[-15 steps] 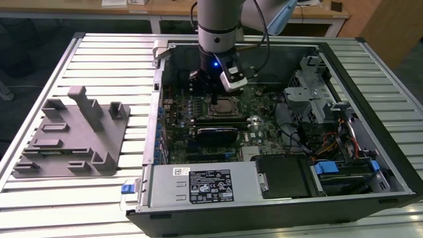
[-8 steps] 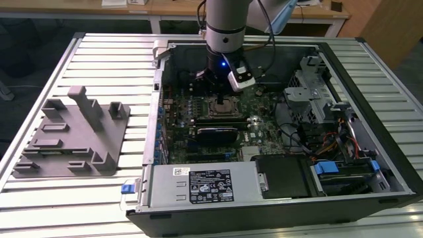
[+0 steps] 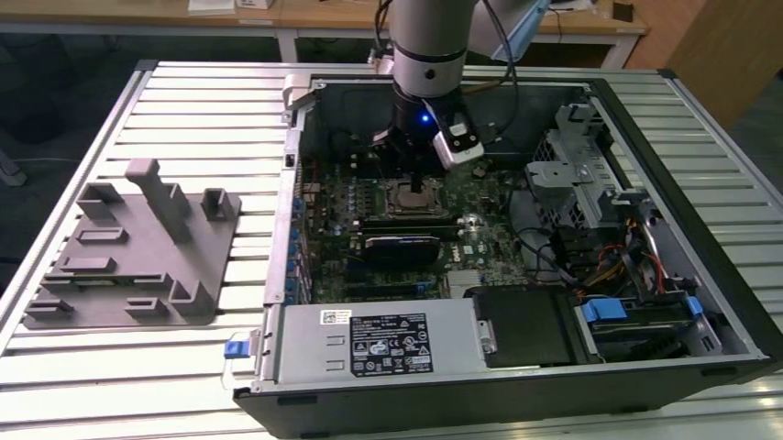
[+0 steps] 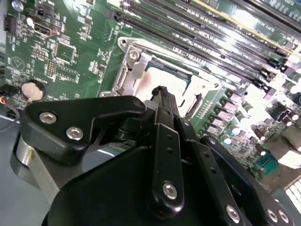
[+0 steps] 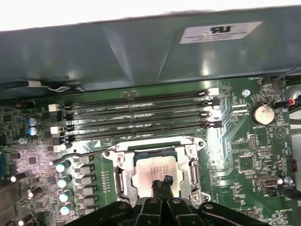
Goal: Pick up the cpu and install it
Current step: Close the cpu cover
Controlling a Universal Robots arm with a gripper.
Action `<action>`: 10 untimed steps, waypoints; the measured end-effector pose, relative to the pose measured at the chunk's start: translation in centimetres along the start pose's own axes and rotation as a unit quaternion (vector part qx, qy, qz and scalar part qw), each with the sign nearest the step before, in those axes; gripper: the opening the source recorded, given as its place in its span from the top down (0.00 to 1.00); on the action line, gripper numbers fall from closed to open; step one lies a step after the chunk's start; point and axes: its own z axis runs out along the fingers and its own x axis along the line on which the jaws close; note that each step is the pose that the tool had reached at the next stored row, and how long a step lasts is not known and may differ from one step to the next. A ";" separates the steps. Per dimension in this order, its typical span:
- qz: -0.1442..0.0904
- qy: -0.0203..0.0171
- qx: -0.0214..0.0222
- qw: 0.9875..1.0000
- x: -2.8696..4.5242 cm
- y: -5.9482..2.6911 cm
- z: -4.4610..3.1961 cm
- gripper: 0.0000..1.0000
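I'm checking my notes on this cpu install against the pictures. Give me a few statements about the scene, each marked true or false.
1. The gripper is over the socket on the motherboard. True.
2. A grey fixture stands outside the computer case, on the exterior view's left. True.
3. The cpu lies on the grey fixture. False: it is at the socket, within its metal frame, beneath the gripper.
4. The computer case is closed. False: it is open and the motherboard shows.
5. Memory slots run alongside the socket. True.
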 end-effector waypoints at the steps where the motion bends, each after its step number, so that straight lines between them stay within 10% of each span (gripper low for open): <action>1: 0.000 0.000 0.000 1.000 -0.01 0.01 0.00 0.89; 10: 0.000 0.000 0.000 1.000 -0.04 0.07 -1.14 0.89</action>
